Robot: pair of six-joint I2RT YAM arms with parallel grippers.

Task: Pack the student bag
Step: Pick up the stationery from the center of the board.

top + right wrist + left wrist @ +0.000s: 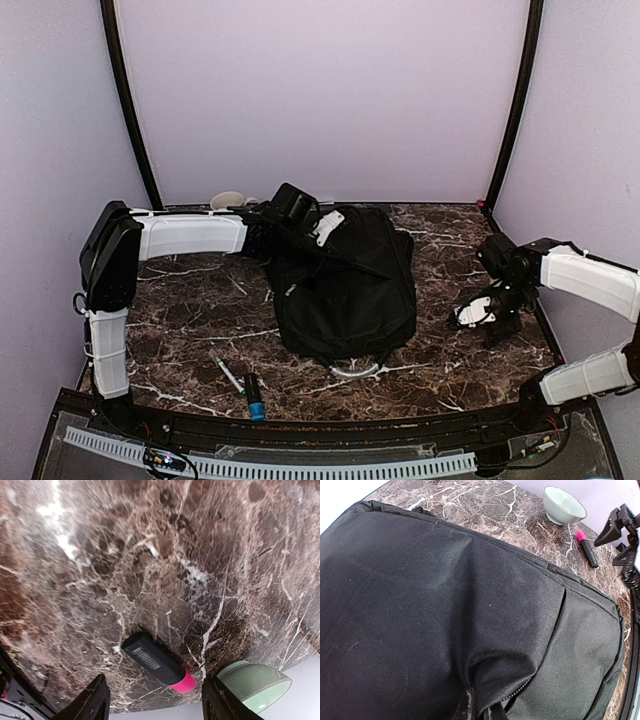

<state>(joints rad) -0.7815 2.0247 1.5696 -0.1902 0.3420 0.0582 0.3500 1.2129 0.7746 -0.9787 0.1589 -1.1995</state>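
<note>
- right pincer is spread open and empty, with a black marker with a pink cap lying flat on the desk just ahead of it, between the two fingers and touching neither
- imo the step is grabbing that marker: drop straight down, pinch mid-barrel across the short way, and mind the pale green bowl just beside the cap end
- left pincer looks clamped on a fold of the student bag; the fabric puckers right into it next to a zipper, so I'd lift that fold so the mouth gapes
- the bag: big, black, soft woven fabric, slumped directly below and ahead of the left pincer, well apart from the right one; can't tell if it's open
</note>
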